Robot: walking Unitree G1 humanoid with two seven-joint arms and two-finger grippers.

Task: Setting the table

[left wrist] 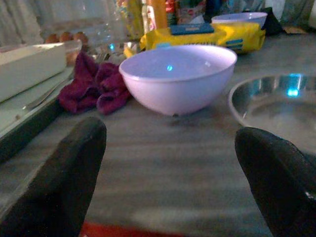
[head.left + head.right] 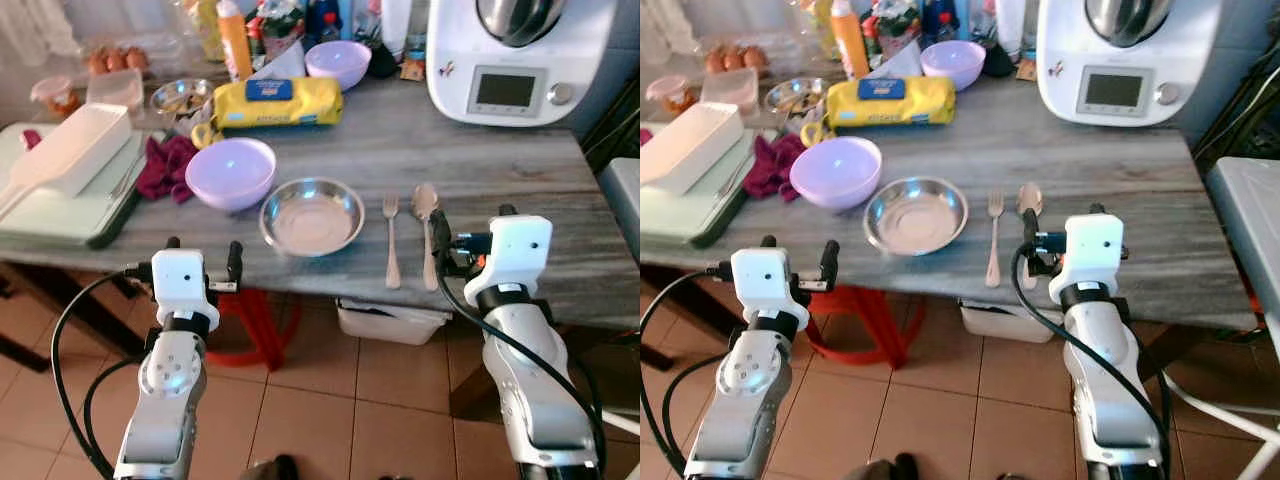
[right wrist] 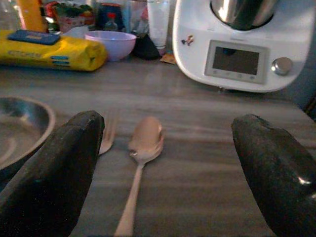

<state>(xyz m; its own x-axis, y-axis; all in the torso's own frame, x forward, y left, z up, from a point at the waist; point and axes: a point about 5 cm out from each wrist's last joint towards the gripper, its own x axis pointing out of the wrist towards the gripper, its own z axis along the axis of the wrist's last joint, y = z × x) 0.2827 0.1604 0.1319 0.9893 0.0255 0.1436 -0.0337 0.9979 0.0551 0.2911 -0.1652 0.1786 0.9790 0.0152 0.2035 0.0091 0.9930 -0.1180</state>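
On the grey wooden table a steel bowl sits near the front edge. To its right lie a fork and a spoon, side by side with their handles toward me. A lilac bowl stands just left of the steel bowl. My left gripper hovers open at the table's front edge, facing the lilac bowl, nothing between its fingers. My right gripper is open too, low over the front edge with the spoon straight ahead between its fingers.
A white kitchen machine fills the back right. A yellow package, a second lilac bowl, bottles and a small steel bowl crowd the back. A maroon cloth and a white box lie left. A red stool stands underneath.
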